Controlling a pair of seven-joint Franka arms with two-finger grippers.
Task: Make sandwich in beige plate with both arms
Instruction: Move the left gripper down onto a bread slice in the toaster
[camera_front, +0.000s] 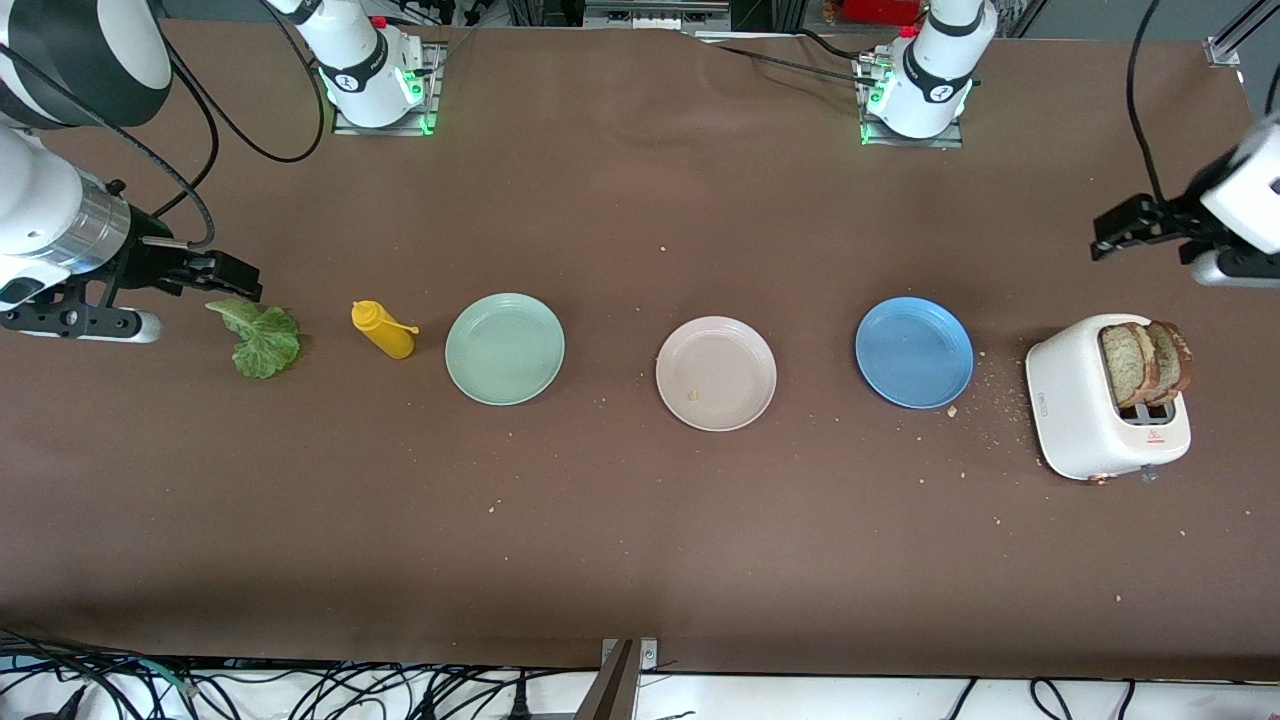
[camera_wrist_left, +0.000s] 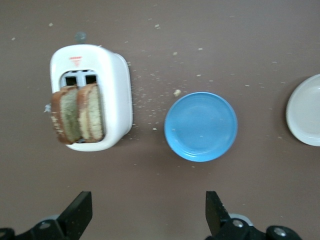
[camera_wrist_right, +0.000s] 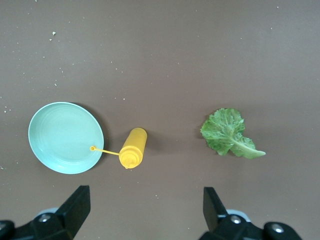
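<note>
Brown table (camera_front: 640, 560) fills the frame, cloth-like cover with a crease near top centre, crumbs scattered, thickest around the toaster. Cables along the bottom edge of the front view, both arm bases with green lights at the top edge.

Right arm (camera_front: 50, 215) enters at upper left of the front view; right gripper (camera_front: 235, 280) is up in the air over the edge of the lettuce leaf, fingers (camera_wrist_right: 75, 210) spread wide, nothing between them. Left arm (camera_front: 1245, 200) enters at the frame's right edge; left gripper (camera_front: 1115, 232) hangs over bare table above the toaster in the picture, fingers (camera_wrist_left: 77, 215) also spread, empty.

White toaster (camera_front: 1105, 410) at centre right, two slices of brown bread (camera_front: 1150, 362) standing up out of its slots.

Three plates in a row across mid-frame: mint-green plate (camera_front: 505, 349), beige plate (camera_front: 716, 373) dead centre, blue plate (camera_front: 914, 352) next to the toaster. Beige plate holds only a crumb or two.

Yellow squeeze bottle (camera_front: 383, 329) standing upright between the mint-green plate and the lettuce leaf (camera_front: 262, 340); in the right wrist view its nozzle strap reaches the mint plate's rim.

Lettuce leaf flat on the table, centre left.
</note>
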